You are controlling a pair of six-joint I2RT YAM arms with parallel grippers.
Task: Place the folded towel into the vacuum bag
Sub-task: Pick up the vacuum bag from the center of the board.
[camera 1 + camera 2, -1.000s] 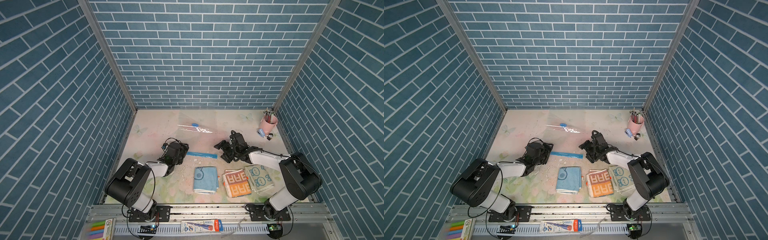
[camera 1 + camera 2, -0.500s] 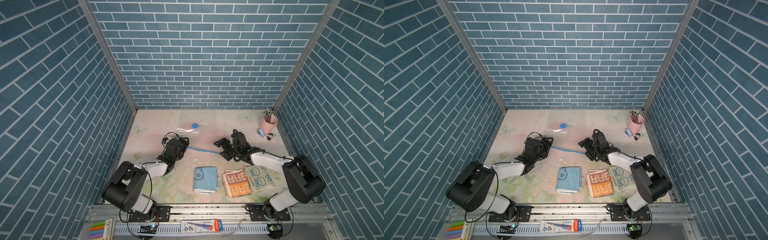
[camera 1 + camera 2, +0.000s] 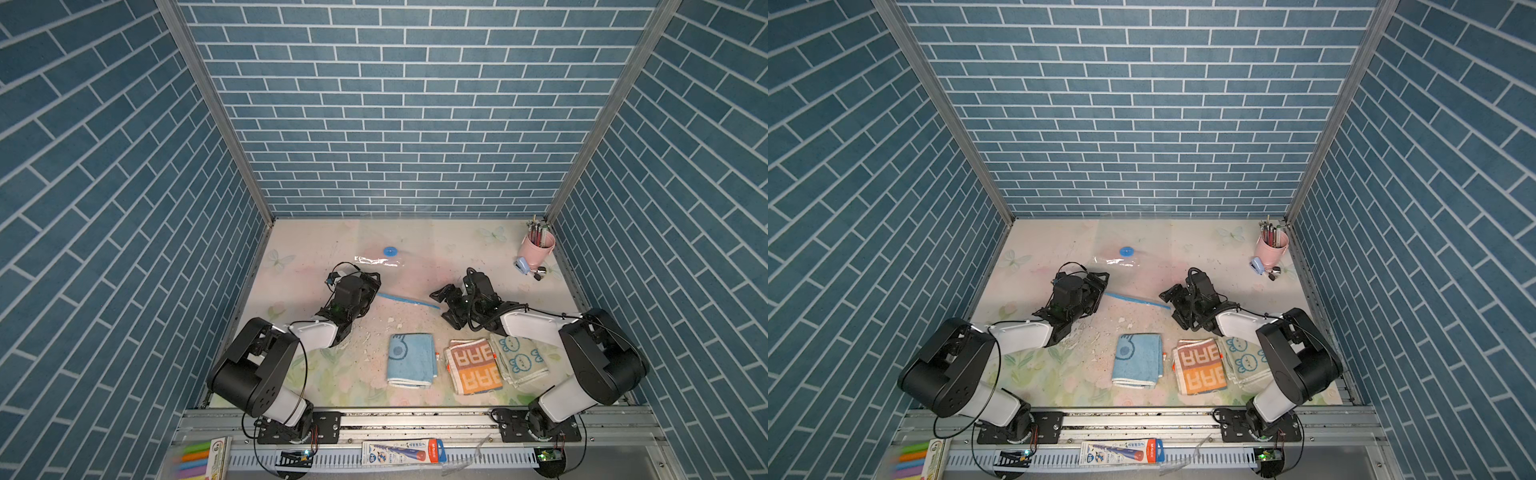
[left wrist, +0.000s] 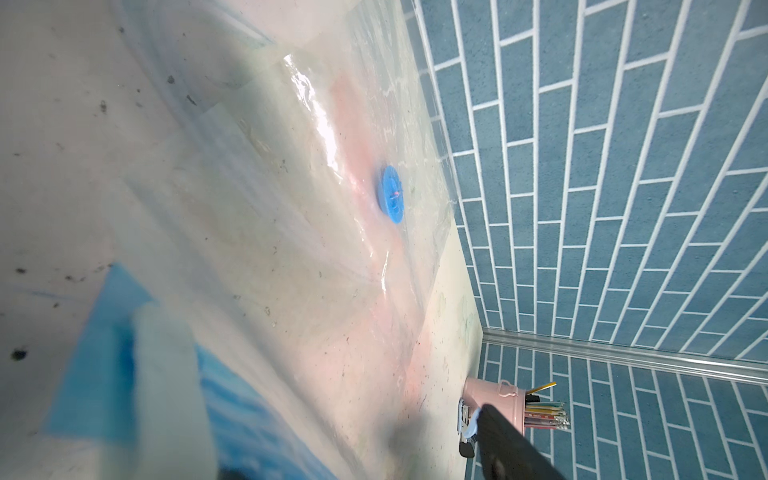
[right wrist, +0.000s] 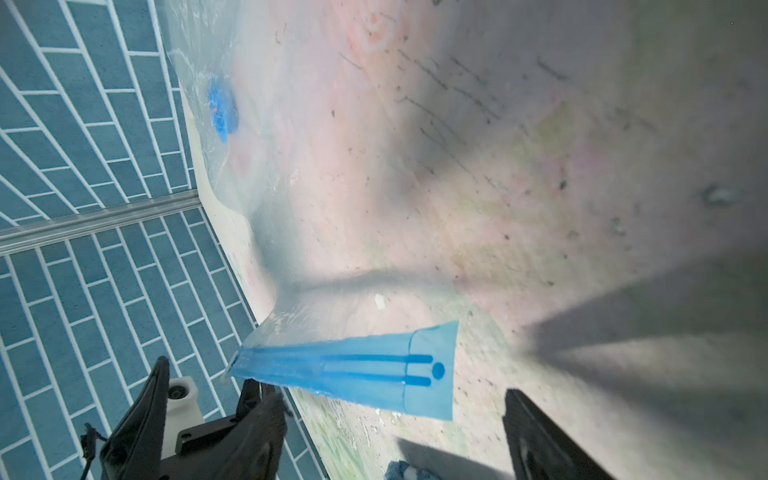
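Observation:
The clear vacuum bag [image 3: 399, 274] lies flat at mid-table, its round blue valve [image 3: 390, 251] toward the back and its blue zip strip [image 3: 409, 300] toward the front. My left gripper [image 3: 368, 287] stands open at the strip's left end. The strip [image 4: 120, 353] runs blurred and close past one side of its jaws. My right gripper [image 3: 444, 308] is open at the strip's right end [image 5: 428, 374], which hangs just off the table ahead of its fingers [image 5: 540, 440]. Three folded towels lie in front: blue [image 3: 411, 359], orange [image 3: 476, 365], white with bunnies [image 3: 519, 359].
A pink cup of pencils [image 3: 538, 245] stands in the back right corner with a small blue clip [image 3: 521, 265] beside it. White crumbs [image 3: 388, 322] dot the table between the strip and the towels. Brick walls close three sides; a metal rail [image 3: 415, 419] runs along the front.
The left gripper has risen and shifted slightly toward the back; the right gripper has barely moved. The strip has shifted slightly toward the back and tilted. The towels have not moved.

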